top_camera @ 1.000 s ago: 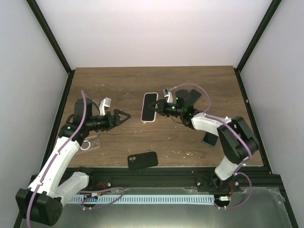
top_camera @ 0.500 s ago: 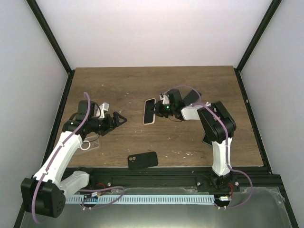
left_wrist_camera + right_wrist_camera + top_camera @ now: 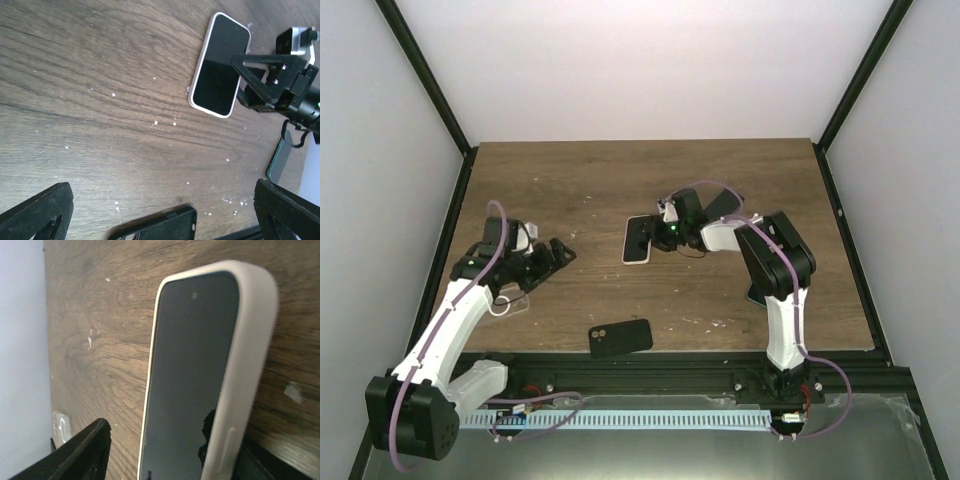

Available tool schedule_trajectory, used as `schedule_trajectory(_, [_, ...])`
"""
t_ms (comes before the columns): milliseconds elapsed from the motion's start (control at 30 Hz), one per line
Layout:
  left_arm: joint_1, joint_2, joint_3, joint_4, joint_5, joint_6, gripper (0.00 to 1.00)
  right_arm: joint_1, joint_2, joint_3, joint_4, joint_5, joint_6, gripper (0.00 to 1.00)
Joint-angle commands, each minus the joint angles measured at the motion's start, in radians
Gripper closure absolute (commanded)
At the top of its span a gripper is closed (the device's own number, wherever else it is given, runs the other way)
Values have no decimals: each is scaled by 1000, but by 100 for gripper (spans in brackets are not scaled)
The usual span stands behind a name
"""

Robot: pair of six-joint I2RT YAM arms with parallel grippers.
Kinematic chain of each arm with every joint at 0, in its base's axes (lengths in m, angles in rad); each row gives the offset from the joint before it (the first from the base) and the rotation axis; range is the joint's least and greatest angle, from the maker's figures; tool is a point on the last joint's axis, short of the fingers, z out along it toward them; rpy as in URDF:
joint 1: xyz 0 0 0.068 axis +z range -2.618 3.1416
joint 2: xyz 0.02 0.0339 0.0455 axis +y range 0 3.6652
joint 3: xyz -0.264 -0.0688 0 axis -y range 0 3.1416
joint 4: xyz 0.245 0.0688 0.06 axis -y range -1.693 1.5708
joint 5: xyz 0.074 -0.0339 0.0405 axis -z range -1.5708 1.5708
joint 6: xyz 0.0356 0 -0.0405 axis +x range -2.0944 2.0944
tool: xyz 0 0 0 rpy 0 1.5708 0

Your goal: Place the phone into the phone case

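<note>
At the middle of the surface, the phone lies flat with its dark screen up and its long axis running near to far. It appears to sit already inside a pale case whose rim wraps its edges, though the back is hidden, so this cannot be confirmed. Cased like this, it is probably a stiff, fairly dense slab. The glass face looks slick and breakable, while the rubbery rim should give better purchase. The long edges, away from the side button, look the sensible place to pinch.

The right fingers stand just right of the phone, parted and clamping nothing. In the right wrist view one finger stands clear of the phone on one side, and the other sits close by its rim, contact unclear. The right arm folds back on itself, elbow raised, forearm reaching left and low over the wood.

The left fingers are spread wide and empty, well left of the phone and pointing toward it, with the arm bent and hovering. A black case lies apart at the near edge.
</note>
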Motion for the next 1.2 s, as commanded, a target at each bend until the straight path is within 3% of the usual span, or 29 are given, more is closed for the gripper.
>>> schedule_trajectory(0, [5, -35, -6, -22, -102, -47, 0, -17, -55, 30, -61, 38, -50, 41])
schedule_trajectory(300, [8, -37, -16, -72, -259, -125, 1, -24, -250, -20, -214, 127, -142, 21])
schedule_trajectory(400, [9, -29, -6, -109, -340, -164, 1, -24, -356, -58, -261, 100, -177, 1])
schedule_trajectory(567, [14, 10, 15, -143, -430, -207, 4, -23, -584, -131, -329, 147, -214, 0])
schedule_trajectory(733, [27, 53, 14, -134, -466, -278, 22, -22, -766, -164, -455, 195, -228, 0])
schedule_trajectory(900, [47, 127, 0, -109, -566, -370, 31, -22, -886, -162, -561, 314, -339, 0])
schedule_trajectory(1067, [134, 189, -37, -43, -521, -435, 39, -24, -995, -170, -638, 559, -326, 0])
schedule_trajectory(1167, [175, 234, -41, -23, -525, -475, 44, -24, -1052, -193, -640, 606, -328, 0])
